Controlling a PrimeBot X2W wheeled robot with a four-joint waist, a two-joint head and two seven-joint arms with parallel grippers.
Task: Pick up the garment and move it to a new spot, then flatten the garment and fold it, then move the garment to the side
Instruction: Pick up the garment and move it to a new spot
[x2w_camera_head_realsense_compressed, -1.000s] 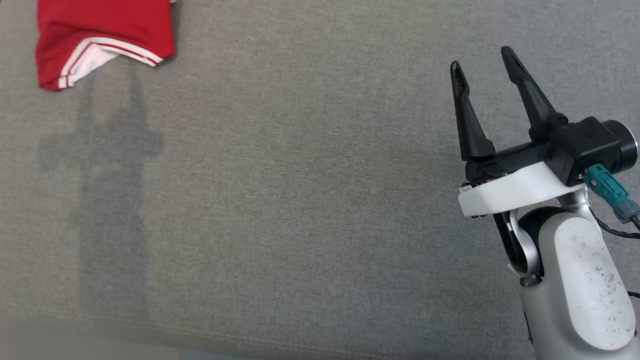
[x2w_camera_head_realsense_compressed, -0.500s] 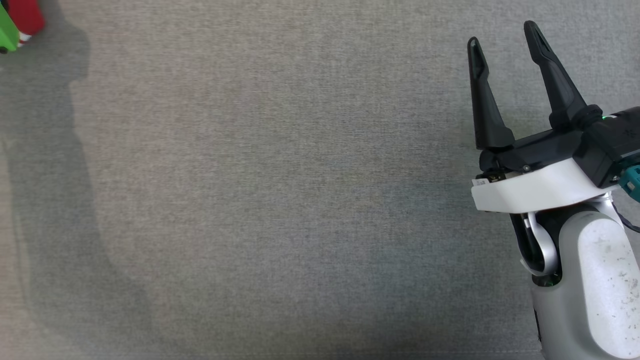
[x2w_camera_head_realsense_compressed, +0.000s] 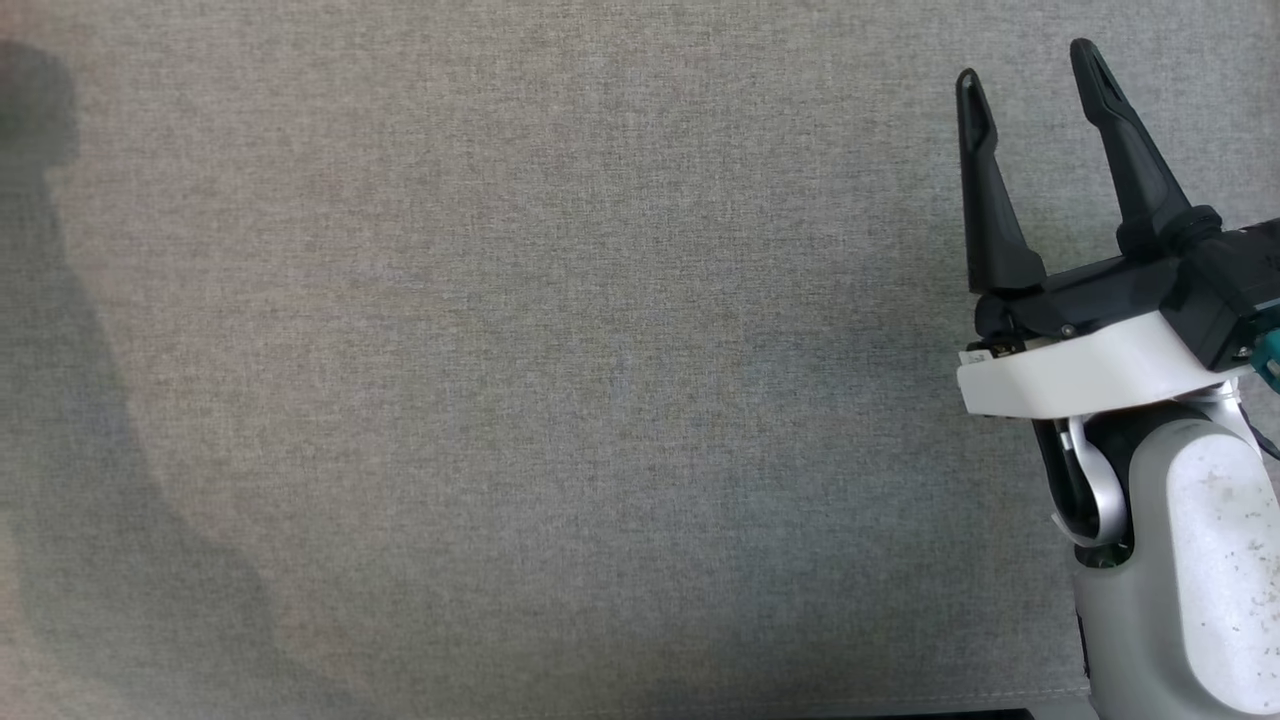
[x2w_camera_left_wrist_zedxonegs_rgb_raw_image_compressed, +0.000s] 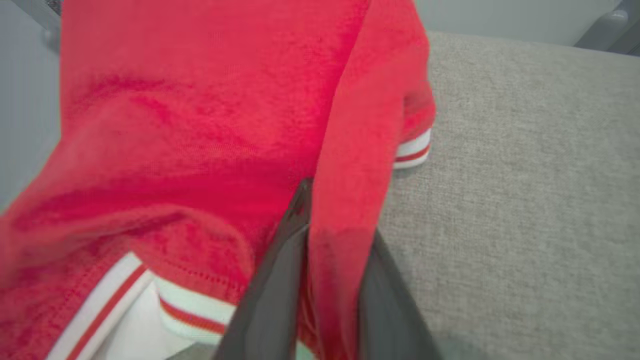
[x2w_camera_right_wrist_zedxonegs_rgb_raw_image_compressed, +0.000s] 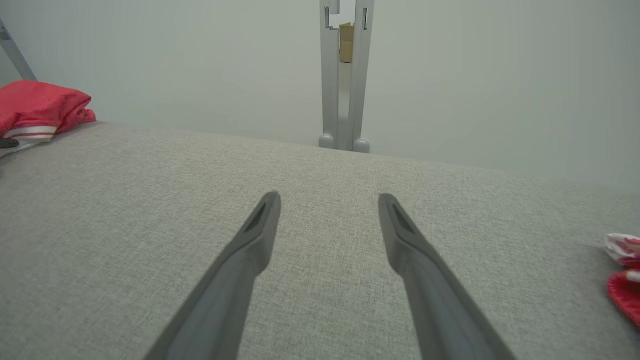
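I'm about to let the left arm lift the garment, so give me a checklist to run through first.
1. Left gripper closed on a fold of the garment: ok.
2. Grip firm enough to lift: cannot tell.
3. One layer pinched rather than several: cannot tell.
4. Right gripper open and apart from the garment: ok.
5. Grey cloth surface in front of the right gripper free for setting down: ok.
6. Red and white cloth at the edge of the right wrist view out of the way: cannot tell.

wide-spread right claw (x2w_camera_right_wrist_zedxonegs_rgb_raw_image_compressed: 328, 196) over grey cloth (x2w_camera_right_wrist_zedxonegs_rgb_raw_image_compressed: 125, 210)
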